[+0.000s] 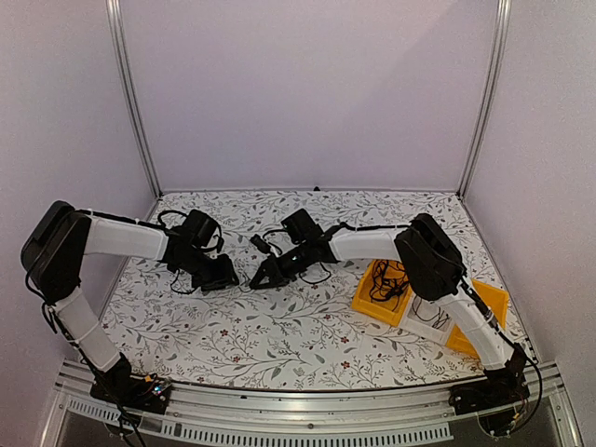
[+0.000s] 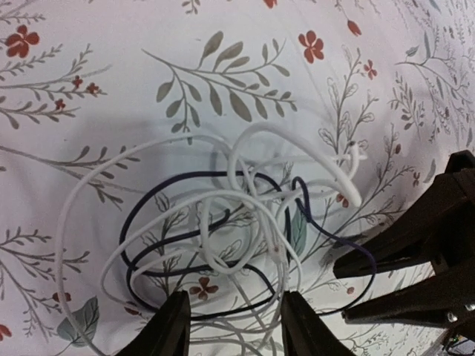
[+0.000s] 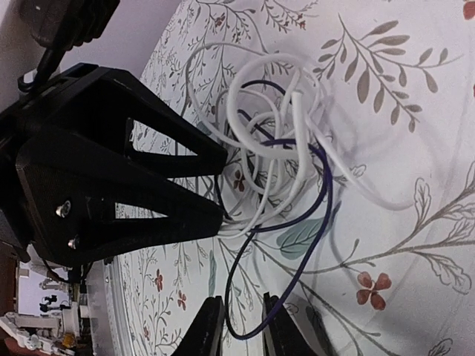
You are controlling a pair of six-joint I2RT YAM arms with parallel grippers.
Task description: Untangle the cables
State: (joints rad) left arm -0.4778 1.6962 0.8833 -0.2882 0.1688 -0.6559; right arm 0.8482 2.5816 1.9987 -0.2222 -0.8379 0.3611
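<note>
The cables are a tangle of white loops (image 2: 245,185) and a dark purple-black cord (image 2: 171,245) lying flat on the flowered cloth. My left gripper (image 2: 234,326) is open, with white and dark strands crossing the gap between its fingers. My right gripper (image 3: 243,326) is also open, its jaws narrowly apart around the end loop of the dark cord (image 3: 249,282). The right wrist view shows the left gripper (image 3: 223,189) straddling the white strands (image 3: 289,141). From the top, the left gripper (image 1: 231,277) and right gripper (image 1: 257,277) meet tip to tip over the tangle and hide most of it.
The black cables behind the grippers are their own wiring. At the right stand a yellow bin (image 1: 369,300) holding black cables (image 1: 386,279) and a second yellow bin (image 1: 489,300), with a white bin (image 1: 426,322) between them. Metal frame posts bound the table.
</note>
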